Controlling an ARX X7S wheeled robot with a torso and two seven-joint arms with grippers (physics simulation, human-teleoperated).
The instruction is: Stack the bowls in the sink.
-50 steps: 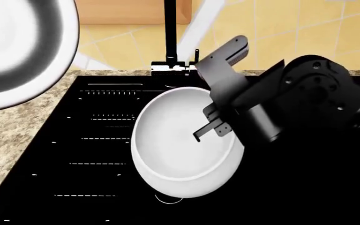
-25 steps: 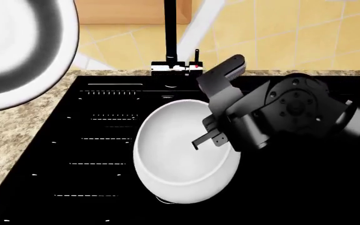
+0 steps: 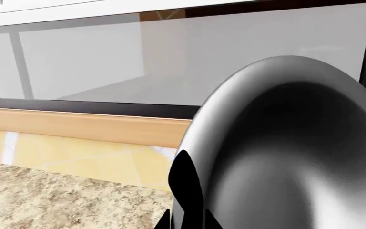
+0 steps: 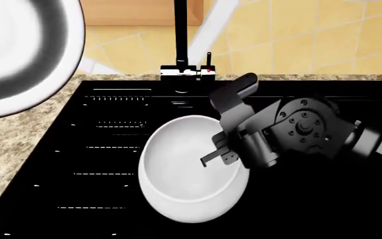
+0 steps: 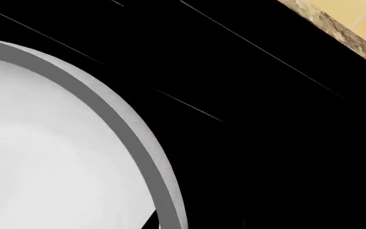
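Setting: yellow-tiled wall behind a granite counter (image 4: 5, 149); black sink (image 4: 310, 199) below a dark faucet (image 4: 179, 35).
White bowl (image 4: 177, 169): being lowered into the basin near centre, apparently as the stack's base.
Right gripper (image 4: 219, 149): clamped on the bowl's 3 o'clock rim.
Smaller bowl (image 4: 18, 55): raised at 10 o'clock, seemingly awaiting nesting.
Left gripper (image 3: 186, 200): one finger against this bowl's rim; grip state cannot be told.

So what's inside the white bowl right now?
Only the right gripper's lower finger, reaching over the white bowl's rim; its interior looks otherwise bare. The silvery bowl is held elsewhere.
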